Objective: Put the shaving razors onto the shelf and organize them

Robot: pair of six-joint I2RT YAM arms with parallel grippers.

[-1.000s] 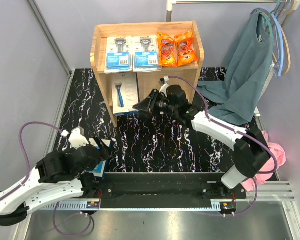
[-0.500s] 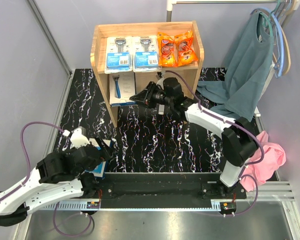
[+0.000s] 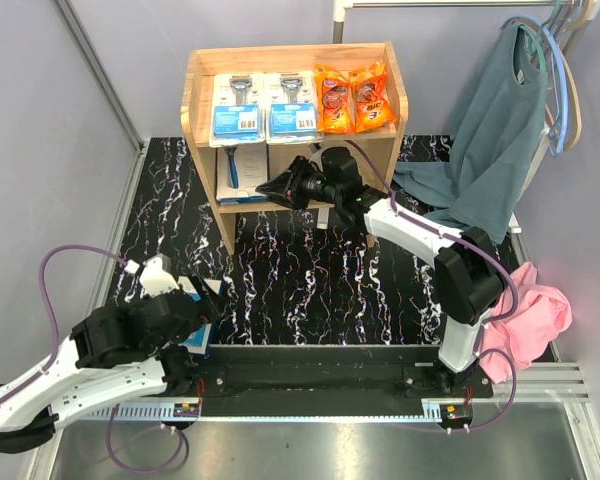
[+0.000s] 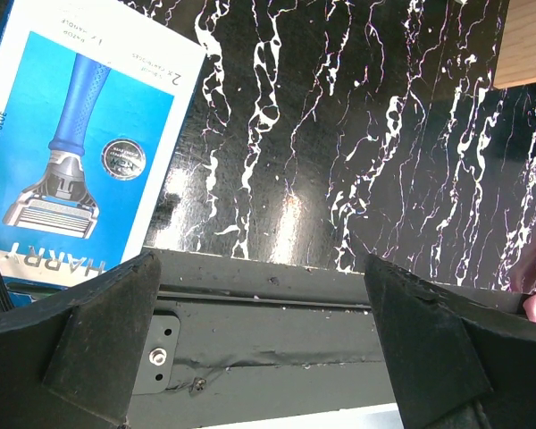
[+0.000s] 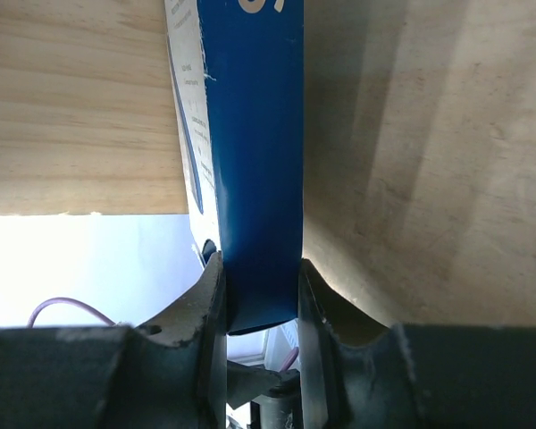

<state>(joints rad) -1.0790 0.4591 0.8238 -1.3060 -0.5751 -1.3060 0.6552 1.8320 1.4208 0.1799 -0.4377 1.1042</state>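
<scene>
The pale wooden shelf (image 3: 392, 88) stands at the back. On its top tier lie two blue-card blister razors (image 3: 237, 108) (image 3: 293, 106) and two orange packets (image 3: 332, 100) (image 3: 372, 96). My right gripper (image 3: 272, 186) is shut on a white-and-blue razor box (image 3: 242, 172) that lies flat inside the lower tier. In the right wrist view the box's dark blue edge (image 5: 259, 161) sits clamped between the fingers (image 5: 205, 304), with shelf wood on both sides. My left gripper (image 3: 204, 300) hangs open near the front left. A second razor box (image 4: 80, 161) lies flat on the table just beside it.
A teal shirt (image 3: 500, 140) hangs on a hanger at the back right, beside the shelf. A pink cloth (image 3: 532, 318) lies at the right edge. A dark metal rail (image 4: 268, 331) runs along the near edge under the left gripper. Lilac walls enclose the black marbled table (image 3: 310, 280).
My right arm has carried the box away from me and to the left, farther into the lower tier. The left arm has stayed still.
</scene>
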